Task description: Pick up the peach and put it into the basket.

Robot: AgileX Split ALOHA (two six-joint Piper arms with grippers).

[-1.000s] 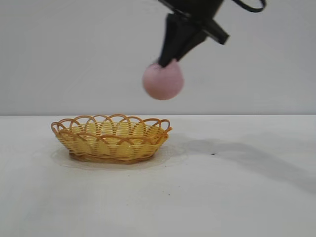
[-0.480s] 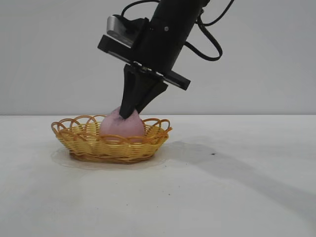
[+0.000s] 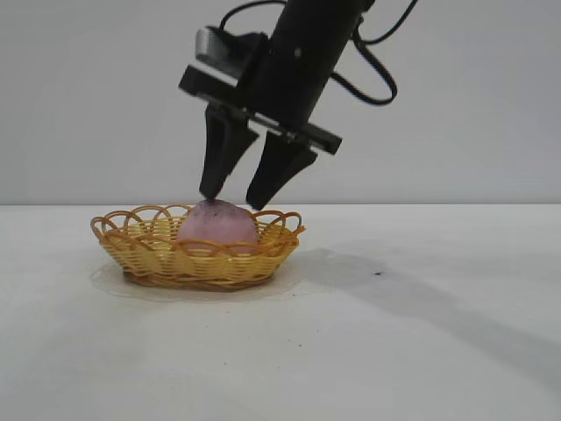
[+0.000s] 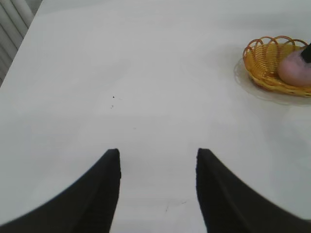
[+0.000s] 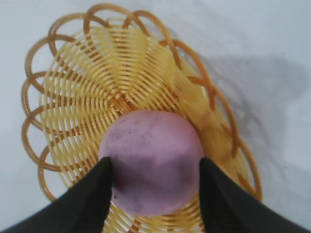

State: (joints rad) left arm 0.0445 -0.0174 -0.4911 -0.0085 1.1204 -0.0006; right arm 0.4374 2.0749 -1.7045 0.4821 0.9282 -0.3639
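The dusty-pink peach [image 3: 217,224] rests inside the yellow wicker basket [image 3: 140,254], toward its right half. My right gripper [image 3: 232,202] hangs just above the peach with its black fingers spread open, the tips level with the fruit's top. In the right wrist view the peach [image 5: 153,158] lies on the basket's woven floor [image 5: 87,82], between the open fingers [image 5: 154,165]. My left gripper [image 4: 156,155] is open and empty over bare table, far from the basket [image 4: 265,60]; the peach [image 4: 295,69] shows at that view's edge.
The white table [image 3: 421,351] stretches around the basket, with a few small dark specks [image 3: 378,274]. A plain pale wall stands behind.
My right gripper came down and to the left with the peach, set it in the basket, then opened its fingers and let go. It now sits slightly higher.
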